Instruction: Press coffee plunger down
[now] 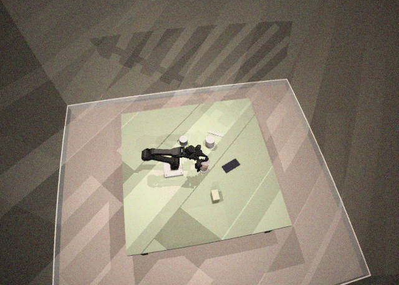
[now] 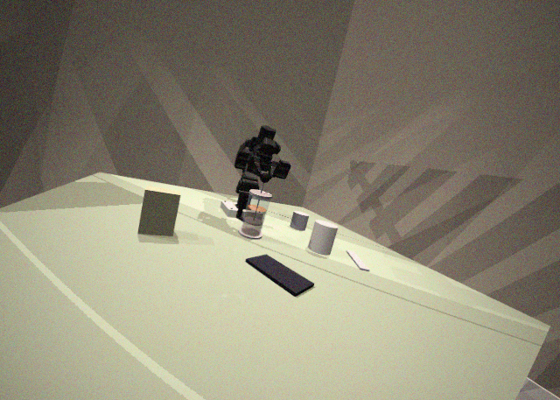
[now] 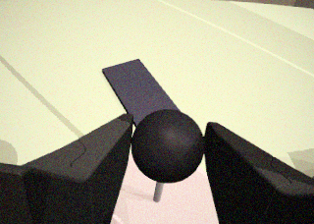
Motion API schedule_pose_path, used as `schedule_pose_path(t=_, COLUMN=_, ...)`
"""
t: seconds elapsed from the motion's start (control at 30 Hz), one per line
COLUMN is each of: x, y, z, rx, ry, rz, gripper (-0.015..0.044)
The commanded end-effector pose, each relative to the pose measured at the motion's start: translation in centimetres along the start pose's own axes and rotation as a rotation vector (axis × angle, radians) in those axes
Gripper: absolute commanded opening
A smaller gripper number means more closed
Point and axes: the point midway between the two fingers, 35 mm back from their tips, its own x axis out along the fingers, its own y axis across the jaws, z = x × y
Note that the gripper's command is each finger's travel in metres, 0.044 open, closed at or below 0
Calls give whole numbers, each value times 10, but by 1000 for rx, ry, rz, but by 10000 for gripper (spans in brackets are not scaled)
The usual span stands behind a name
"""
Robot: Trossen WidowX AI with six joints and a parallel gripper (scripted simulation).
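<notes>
The coffee press (image 1: pixel 204 166) (image 2: pixel 251 228) is a clear glass cylinder with a pale base and lid, standing upright on the table. Its orange plunger disc (image 2: pixel 256 209) is about midway down inside the glass. The thin rod (image 3: pixel 158 192) rises through the pale lid (image 3: pixel 193 199) to a round black knob (image 3: pixel 168 152). My gripper (image 2: pixel 265 177) (image 3: pixel 169 128) is shut on this knob, with one finger at each side, a short way above the lid. In the top view the arm hides part of the press, and the knob cannot be made out.
A dark flat slab (image 1: pixel 230 165) (image 2: pixel 280 274) (image 3: pixel 139 88) lies beyond the press. A tan block (image 1: pixel 215 195) (image 2: pixel 158 213) stands to one side. Two grey-white cylinders (image 1: pixel 183 140) (image 1: pixel 210 141) (image 2: pixel 299 221) (image 2: pixel 322 237) and a thin white strip (image 1: pixel 215 133) (image 2: pixel 357 260) are on the other side.
</notes>
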Motion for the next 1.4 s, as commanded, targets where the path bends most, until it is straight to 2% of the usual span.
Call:
schedule_pose_path(t=0.0, x=10, y=0, z=-22, rx=-12, ry=78, rz=-1, gripper=123)
schedule_pose_path(t=1.37, x=16, y=0, z=-16, rx=-12, ry=77, rz=-1, gripper=123)
